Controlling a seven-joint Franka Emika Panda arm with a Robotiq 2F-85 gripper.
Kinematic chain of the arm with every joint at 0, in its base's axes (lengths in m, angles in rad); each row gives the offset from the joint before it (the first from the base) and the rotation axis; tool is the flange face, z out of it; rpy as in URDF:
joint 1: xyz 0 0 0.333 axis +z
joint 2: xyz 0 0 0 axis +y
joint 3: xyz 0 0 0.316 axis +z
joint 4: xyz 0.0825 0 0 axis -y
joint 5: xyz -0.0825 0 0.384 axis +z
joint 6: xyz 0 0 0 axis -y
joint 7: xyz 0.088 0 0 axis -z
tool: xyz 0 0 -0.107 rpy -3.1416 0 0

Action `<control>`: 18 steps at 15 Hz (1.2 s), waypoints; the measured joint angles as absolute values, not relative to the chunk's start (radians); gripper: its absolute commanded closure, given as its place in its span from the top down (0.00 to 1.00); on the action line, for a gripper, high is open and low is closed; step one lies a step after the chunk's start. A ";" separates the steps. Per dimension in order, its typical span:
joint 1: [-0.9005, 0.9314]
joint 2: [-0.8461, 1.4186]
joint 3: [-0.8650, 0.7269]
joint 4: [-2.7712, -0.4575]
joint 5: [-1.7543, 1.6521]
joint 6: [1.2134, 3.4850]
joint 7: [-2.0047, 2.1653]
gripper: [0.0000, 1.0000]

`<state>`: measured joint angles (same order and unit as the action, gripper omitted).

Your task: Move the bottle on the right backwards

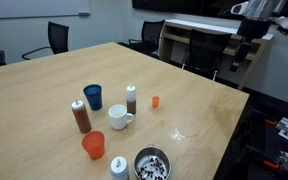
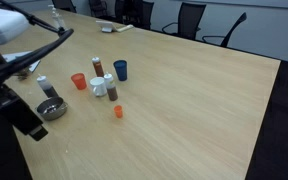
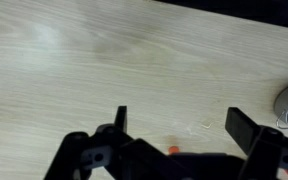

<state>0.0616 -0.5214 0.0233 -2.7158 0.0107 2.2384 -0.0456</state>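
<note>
Your gripper (image 3: pixel 180 125) stood wide open; the wrist view showed both fingers (image 3: pixel 121 120) spread far apart over bare table (image 3: pixel 74 60). Nothing was between them. In an exterior view the gripper (image 1: pixel 242 52) hung by the table's edge, well apart from the cluster of things.

The bottle (image 1: pixel 131 98), slim and dark with a pale cap, stood upright on the table, just beside the white mug (image 1: pixel 120 117) and near the blue cup (image 1: pixel 92 96). In an exterior view the bottle (image 2: pixel 111 90) seemed nearly to touch the mug (image 2: pixel 101 87); contact could not be told.

A thicker brown bottle (image 1: pixel 80 117) stood on the mug's other side. An orange cup (image 1: pixel 93 145), a pale bottle (image 1: pixel 119 167) and a metal bowl (image 1: pixel 151 165) sat nearer the camera. A small orange piece (image 1: pixel 155 101) lay near the slim bottle, and showed low between the fingers in the wrist view.
</note>
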 measured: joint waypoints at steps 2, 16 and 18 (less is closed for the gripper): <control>0.062 -0.521 0.023 -2.716 0.011 2.238 -0.046 1.00; 0.219 -0.117 0.054 -2.437 0.160 2.555 -0.081 1.00; 0.219 -0.080 0.056 -2.408 0.160 2.555 -0.081 1.00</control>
<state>0.2187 -0.0799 0.0557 -2.4082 0.1601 2.5555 -0.0809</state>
